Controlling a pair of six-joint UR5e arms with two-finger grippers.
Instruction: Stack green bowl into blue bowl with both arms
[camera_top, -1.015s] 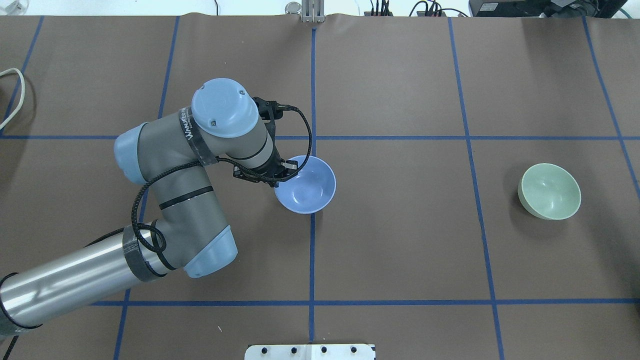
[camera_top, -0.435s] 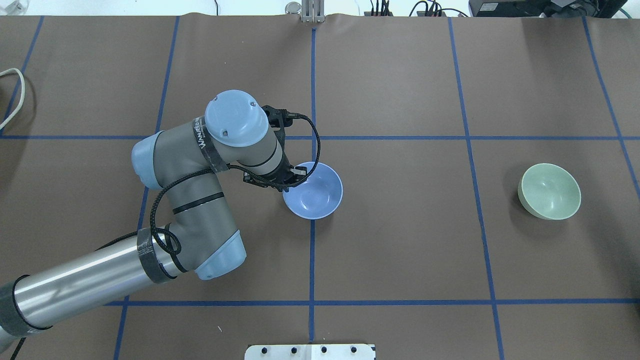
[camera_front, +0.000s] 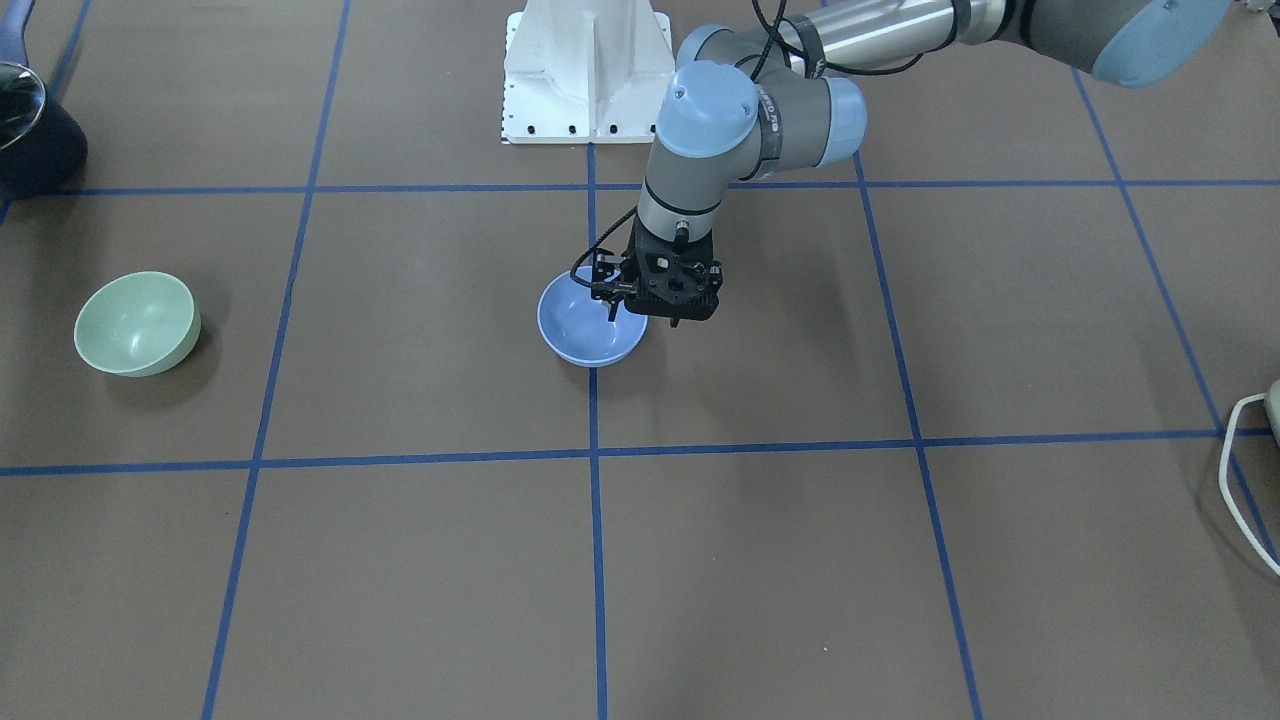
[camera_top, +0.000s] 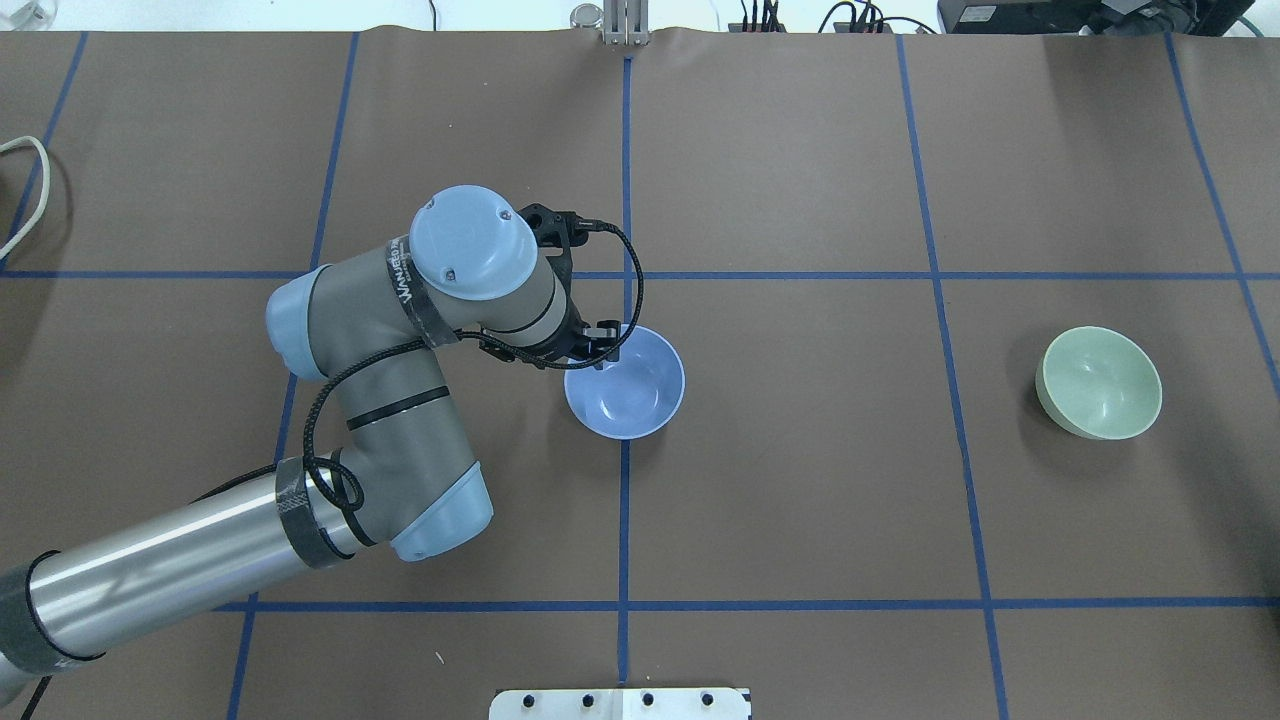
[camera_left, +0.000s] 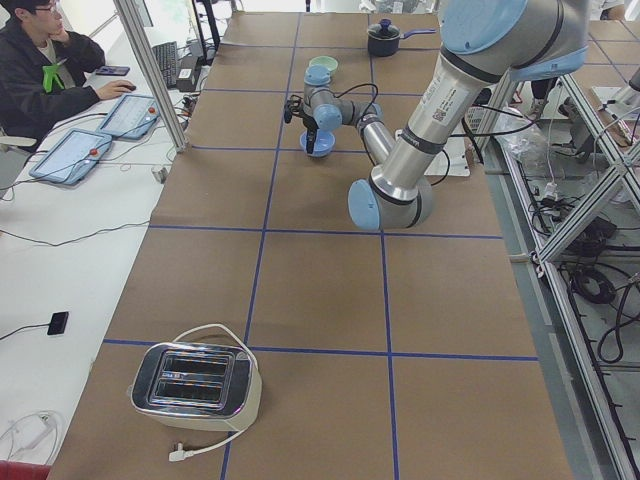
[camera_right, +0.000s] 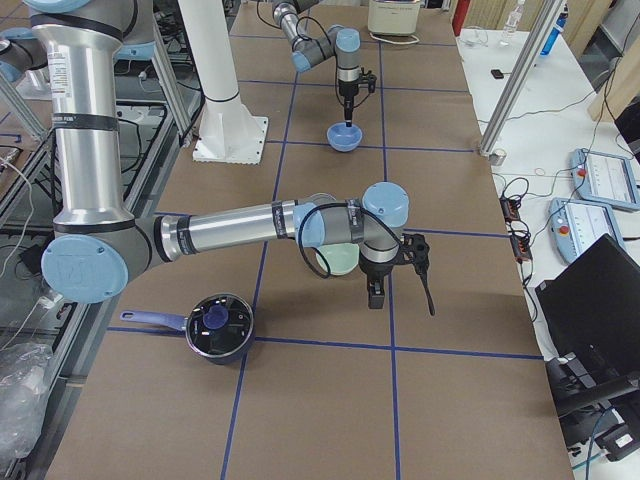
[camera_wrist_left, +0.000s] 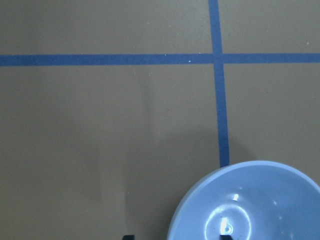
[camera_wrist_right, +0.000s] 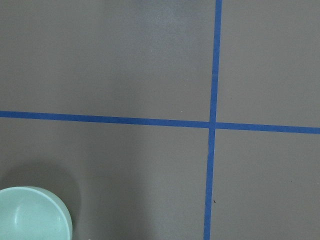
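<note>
The periwinkle-blue bowl (camera_top: 630, 390) stands upright near the table's middle, on the centre tape line; it also shows in the front view (camera_front: 585, 332) and the left wrist view (camera_wrist_left: 255, 200). My left gripper (camera_top: 592, 352) is at its rim, open. One fingertip (camera_wrist_left: 226, 236) is inside the bowl and the other stands outside it. The mint-green bowl (camera_top: 1100, 382) stands alone at the far right (camera_front: 137, 322) and shows at the lower left of the right wrist view (camera_wrist_right: 30, 215). My right gripper (camera_right: 375, 292) hovers near it. I cannot tell whether it is open or shut.
A dark pot with a lid (camera_right: 218, 325) stands at the right end of the table. A toaster (camera_left: 195, 385) with a white cable (camera_top: 25, 190) is at the left end. The white pedestal (camera_front: 585, 70) is at the robot's side. An operator (camera_left: 40, 60) sits beside the table.
The left arm moved the blue bowl a little to the right and slightly nearer the robot, then stopped. The fingers now stand apart at the rim. The green bowl has not moved.
</note>
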